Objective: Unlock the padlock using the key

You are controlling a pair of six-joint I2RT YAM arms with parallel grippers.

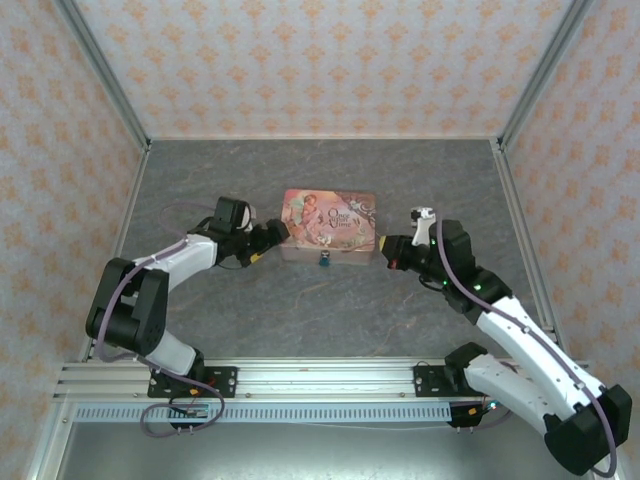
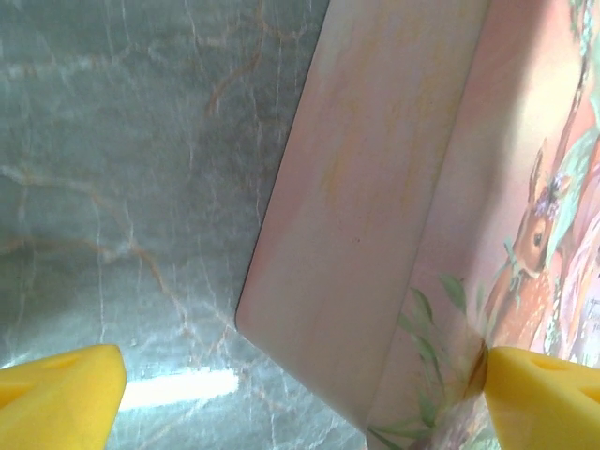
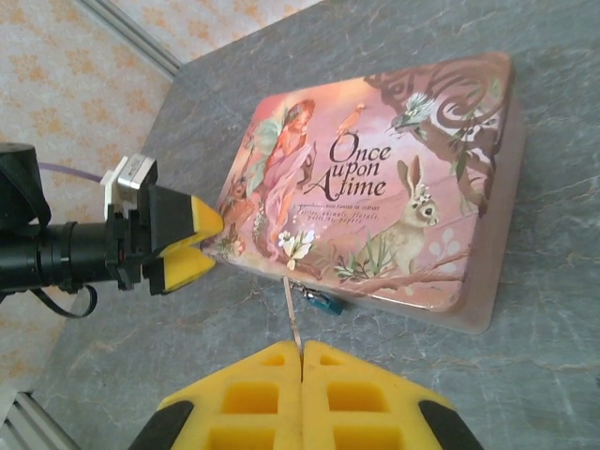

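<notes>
While the right gripper (image 3: 302,351) clamps tight on the key (image 3: 292,314), the thin blade pokes out well short of the padlock (image 3: 323,302), which hangs on the box's (image 3: 375,187) front edge, well below that grip. Jaws apart, the left gripper (image 3: 199,246) straddles the box's corner.

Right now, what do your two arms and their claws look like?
Both are glossy white shells joined by black joint housings: the left arm and the right arm. A thin grey-purple cable runs along each. The left claw and the right claw have bright yellow wedge-shaped fingers on black bodies. The right claw's fingers show square recesses.
</notes>
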